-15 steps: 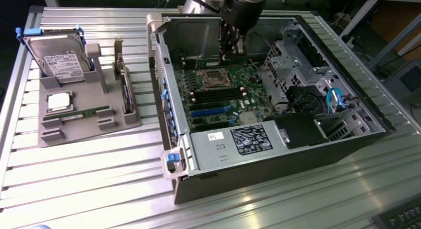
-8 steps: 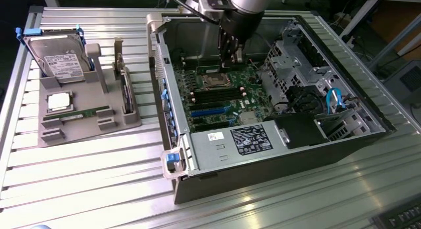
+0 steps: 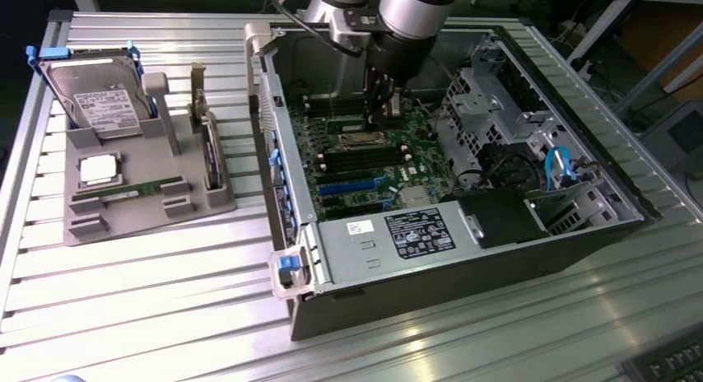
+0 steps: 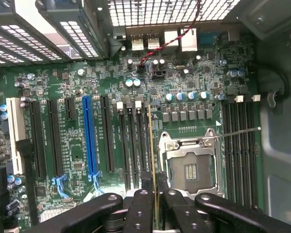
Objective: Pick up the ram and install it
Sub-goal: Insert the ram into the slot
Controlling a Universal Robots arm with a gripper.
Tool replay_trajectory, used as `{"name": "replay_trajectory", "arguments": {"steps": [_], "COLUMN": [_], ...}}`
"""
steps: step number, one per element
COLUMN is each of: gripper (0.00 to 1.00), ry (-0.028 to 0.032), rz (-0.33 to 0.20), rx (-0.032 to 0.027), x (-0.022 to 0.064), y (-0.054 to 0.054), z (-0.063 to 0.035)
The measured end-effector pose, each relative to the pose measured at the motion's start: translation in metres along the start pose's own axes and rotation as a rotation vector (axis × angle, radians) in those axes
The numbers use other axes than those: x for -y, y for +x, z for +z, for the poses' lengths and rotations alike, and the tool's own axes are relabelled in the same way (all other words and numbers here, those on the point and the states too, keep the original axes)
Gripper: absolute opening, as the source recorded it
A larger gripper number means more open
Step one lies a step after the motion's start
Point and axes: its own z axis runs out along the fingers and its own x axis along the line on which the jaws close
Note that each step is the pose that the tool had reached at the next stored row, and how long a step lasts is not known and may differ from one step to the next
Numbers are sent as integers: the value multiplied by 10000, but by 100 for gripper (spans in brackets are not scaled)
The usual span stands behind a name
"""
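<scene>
Pickup's done I'd say: the claw (image 4: 154, 195) is pinching the ram (image 4: 151, 145) edge-on, inside the open PC case (image 3: 439, 291). The stick is lined up along the black DIMM slots (image 4: 135, 145) just beside the CPU socket (image 4: 191, 167). I can't tell if it's touching a slot, so I wouldn't call it seated yet. Outside, the slatted metal counter (image 3: 143, 300) carries a grey holder (image 3: 132, 221) with a hard drive (image 3: 99, 98) and 1 spare green stick (image 3: 143, 189). Looks like a lab, with a keyboard (image 3: 670, 365) nearby.

Gripper (image 3: 383, 114) inside case (image 3: 439, 291) — above motherboard (image 3: 363, 164), hard drive (image 3: 94, 98) (apart)
</scene>
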Motion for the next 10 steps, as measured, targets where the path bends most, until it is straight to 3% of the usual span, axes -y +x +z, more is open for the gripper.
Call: {"name": "replay_trajectory", "arguments": {"steps": [7,10], "gripper": [14,14], "ry": [0,-45], "rz": [125,-170], "rx": [3,-24], "x": [1,12], "y": [3,2], "z": [7,11]}}
